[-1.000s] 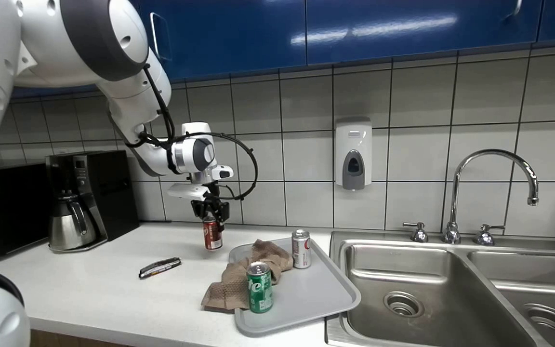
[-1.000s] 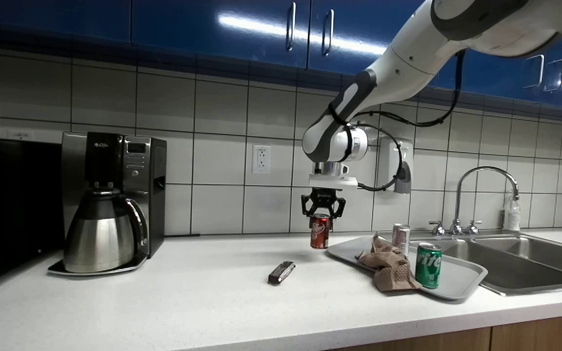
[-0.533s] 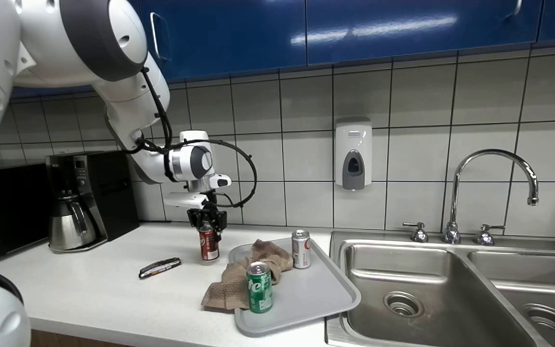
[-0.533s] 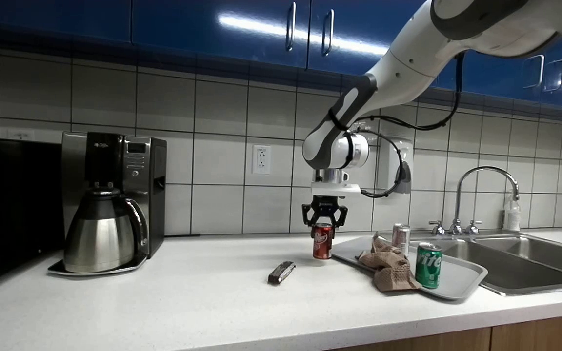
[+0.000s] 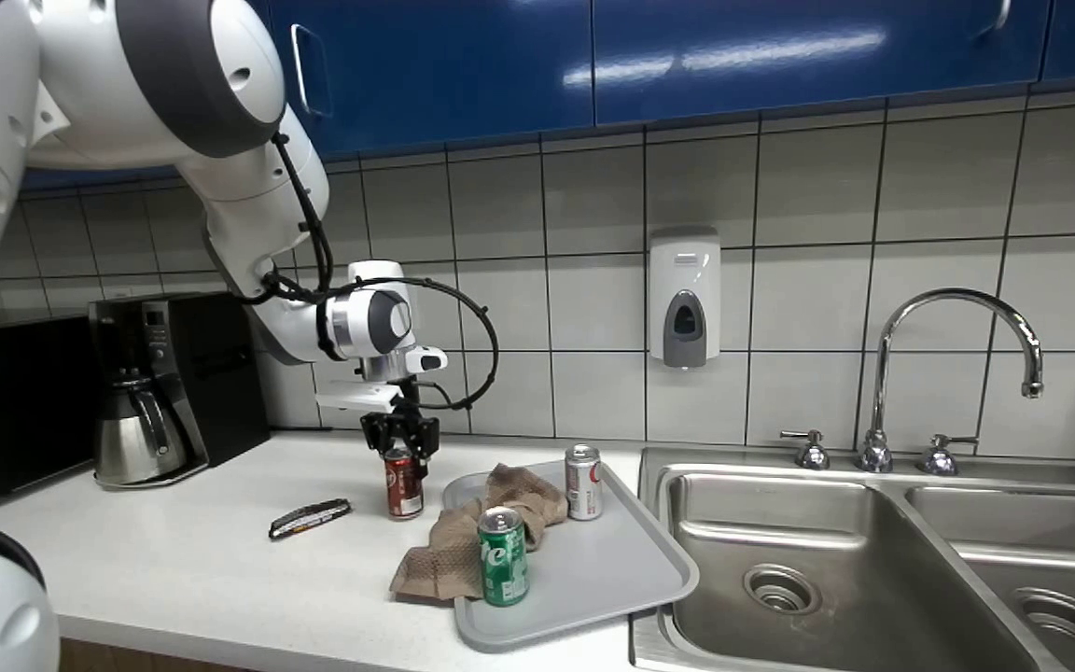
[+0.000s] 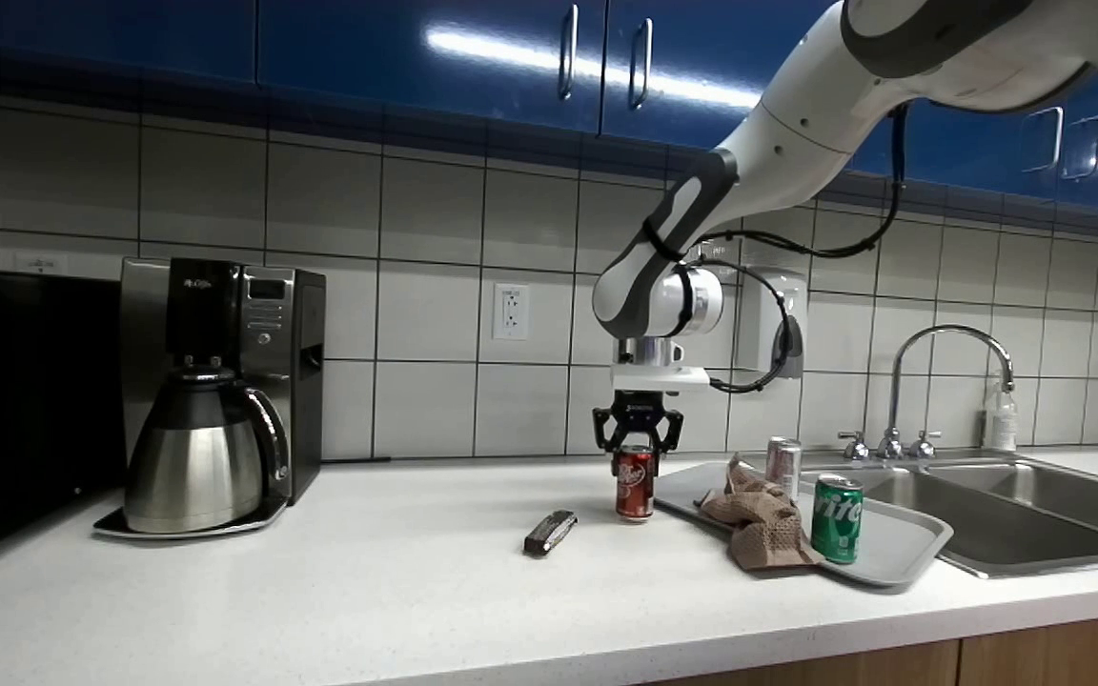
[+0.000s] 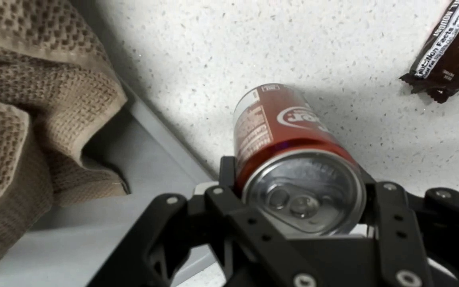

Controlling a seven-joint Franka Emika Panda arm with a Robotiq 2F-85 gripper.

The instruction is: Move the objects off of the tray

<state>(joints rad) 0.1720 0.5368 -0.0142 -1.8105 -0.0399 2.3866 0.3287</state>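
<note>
A red can [image 6: 635,497] is held upright by the black gripper [image 6: 636,462] of a white robot arm [image 6: 797,124], its sides pinched near the top between the two jaws; in the wrist view, the can's silver lid and pull tab are framed by them. The red can is positioned off the gray tray [image 5: 612,560], just beside its edge, at the white counter [image 6: 368,600]; whether its base is touching the surface cannot be told. Two more cans are stood upright on the tray: a green can [image 5: 503,560] near one edge, and a silver can [image 5: 584,485] farther back. A crumpled brown cloth [image 5: 458,551] is laid partly on the tray and draped past its edge onto the counter. A bar in a dark wrapper [image 6: 550,533] is set on the counter near the red can. Well apart, a coffee maker [image 6: 268,357] with a steel carafe [image 6: 196,467] is shown in both exterior views. A double steel sink [image 5: 780,532] with a curved faucet [image 5: 953,294] is fitted next to the tray, and a soap dispenser [image 5: 684,299] is mounted on the tiled wall [image 5: 593,299] under blue cabinets [image 5: 444,75].
</note>
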